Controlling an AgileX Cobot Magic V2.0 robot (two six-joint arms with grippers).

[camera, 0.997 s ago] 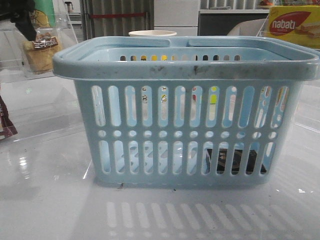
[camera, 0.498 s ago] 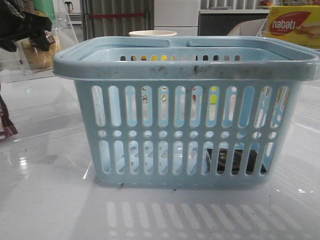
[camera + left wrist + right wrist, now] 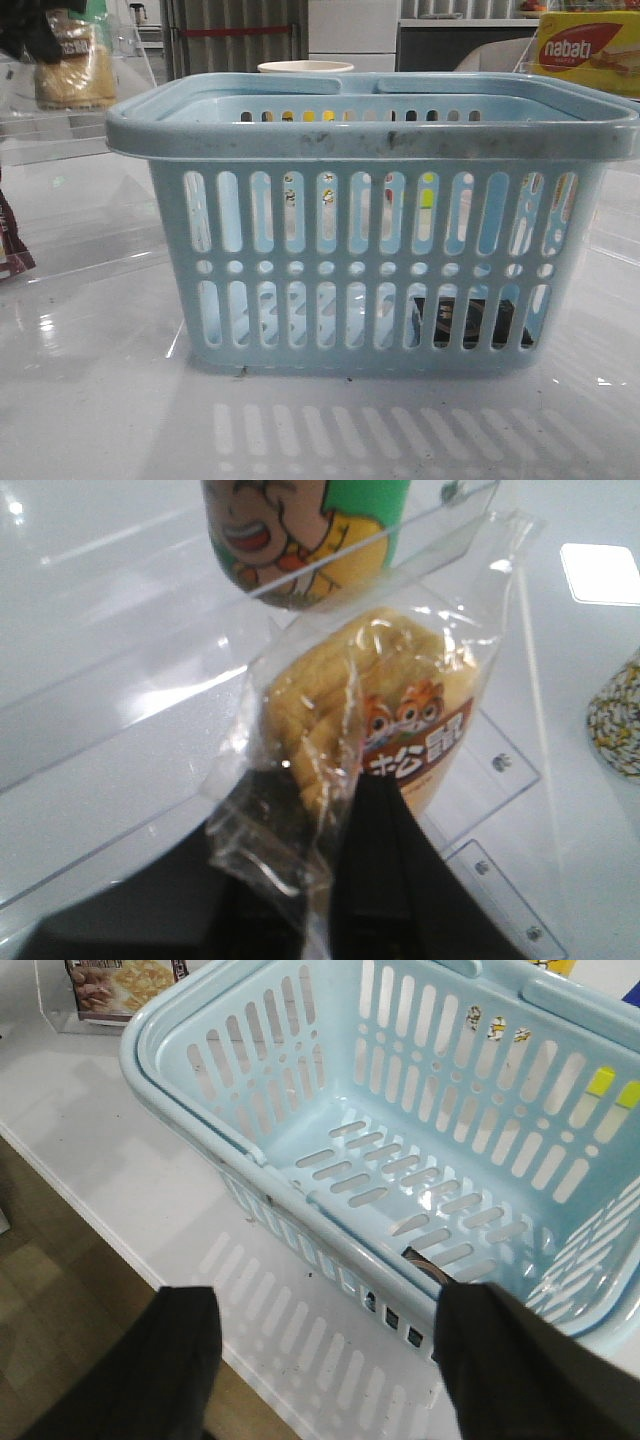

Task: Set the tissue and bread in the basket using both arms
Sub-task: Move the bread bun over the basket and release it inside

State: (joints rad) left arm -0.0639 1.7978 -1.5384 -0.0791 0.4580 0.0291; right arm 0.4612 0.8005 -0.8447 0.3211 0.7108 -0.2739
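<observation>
Golden-brown bread point(image 3: 400, 695), crinkly clear wrapper

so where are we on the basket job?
Tissue looks done: a dark packet shows through the basket's lower slots. Bread is in hand, pinched by the left gripper and lifted beside the basket. Left: drop it in. Right gripper is open and holds nothing.

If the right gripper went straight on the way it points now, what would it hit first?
Most likely the basket's near rim, which lies between the open right gripper's fingers in the right wrist view; depth is unclear, so it might meet the table first.
</observation>
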